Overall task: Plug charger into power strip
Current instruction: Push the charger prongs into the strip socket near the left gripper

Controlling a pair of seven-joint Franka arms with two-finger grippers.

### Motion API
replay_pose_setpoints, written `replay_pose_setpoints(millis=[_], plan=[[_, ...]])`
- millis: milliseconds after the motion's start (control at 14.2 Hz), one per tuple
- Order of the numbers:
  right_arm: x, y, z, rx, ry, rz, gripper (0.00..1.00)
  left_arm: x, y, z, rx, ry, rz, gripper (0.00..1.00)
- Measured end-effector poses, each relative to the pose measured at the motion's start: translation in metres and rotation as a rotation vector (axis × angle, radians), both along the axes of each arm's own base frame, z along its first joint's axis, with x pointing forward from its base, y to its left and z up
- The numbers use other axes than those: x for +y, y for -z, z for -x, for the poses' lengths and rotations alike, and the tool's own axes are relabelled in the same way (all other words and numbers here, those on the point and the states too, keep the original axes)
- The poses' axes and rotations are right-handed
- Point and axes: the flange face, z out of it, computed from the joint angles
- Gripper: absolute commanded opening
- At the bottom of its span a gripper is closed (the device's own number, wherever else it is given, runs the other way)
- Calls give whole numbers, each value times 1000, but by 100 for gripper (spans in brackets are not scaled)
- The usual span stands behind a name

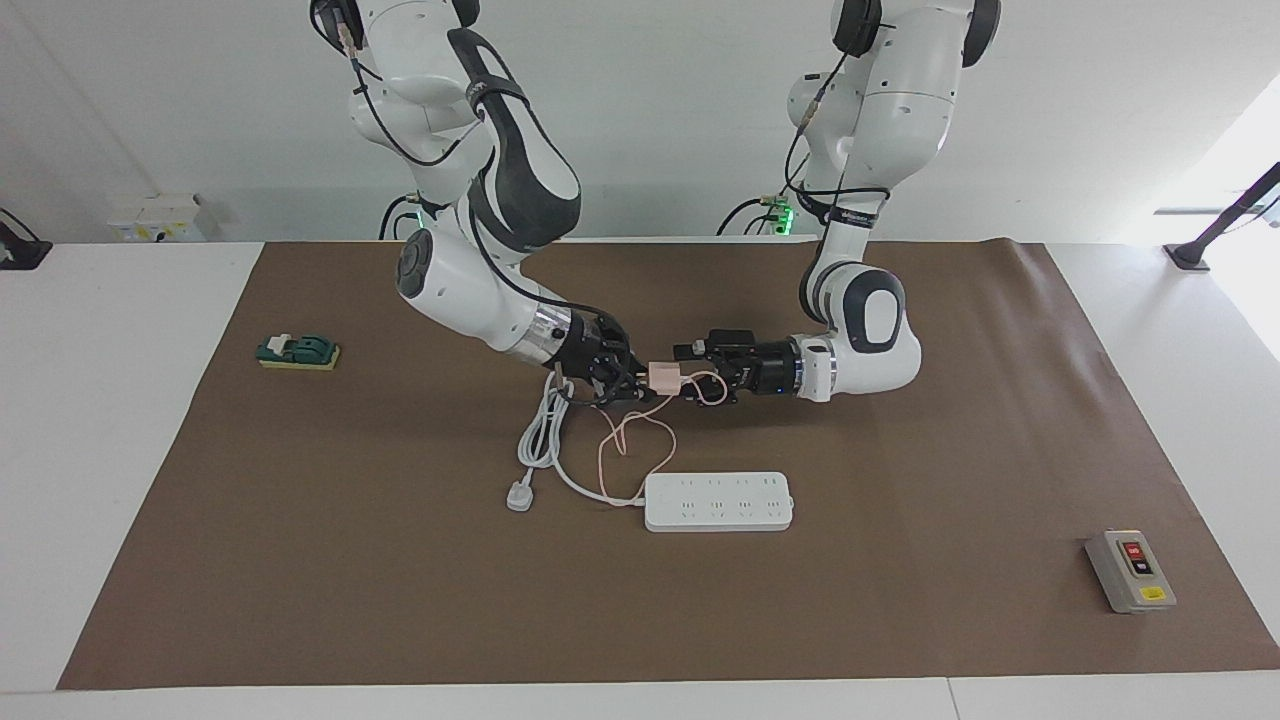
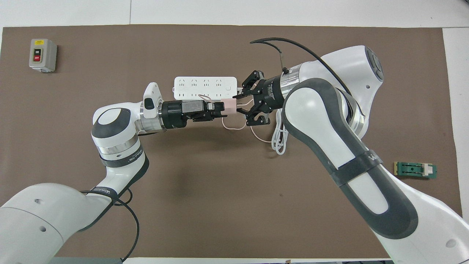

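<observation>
Small pale pink cube charger (image 1: 663, 376)

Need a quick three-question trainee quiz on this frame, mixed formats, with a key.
1. True or false: the small pale pink cube-shaped charger is plugged into the long flat white power strip.
2. Which gripper is shut on the charger? A) right gripper B) left gripper C) neither
3. Fill in: the grey box with red and black buttons lies toward the ___ arm's end of the table.

Key:
1. False. The charger is held in the air, not in the power strip.
2. A. The left gripper is open next to the charger.
3. left
</observation>
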Motion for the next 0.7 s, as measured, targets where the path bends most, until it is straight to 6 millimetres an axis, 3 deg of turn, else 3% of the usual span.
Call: replay_pose_setpoints(millis=[211, 282, 423, 634, 704], plan=[[0, 0, 0, 0, 0, 0, 0, -1, 3, 0, 3, 1, -1, 99], [0, 0, 0, 0, 0, 0, 0, -1, 4, 0, 3, 0, 0, 90], [0, 0, 0, 0, 0, 0, 0, -1, 4, -1, 2, -3, 2, 61], [0, 0, 0, 0, 0, 0, 0, -2, 2, -2, -3, -4, 5, 2], [0, 0, 0, 0, 0, 0, 0, -2, 1, -3, -5, -4, 5, 0]])
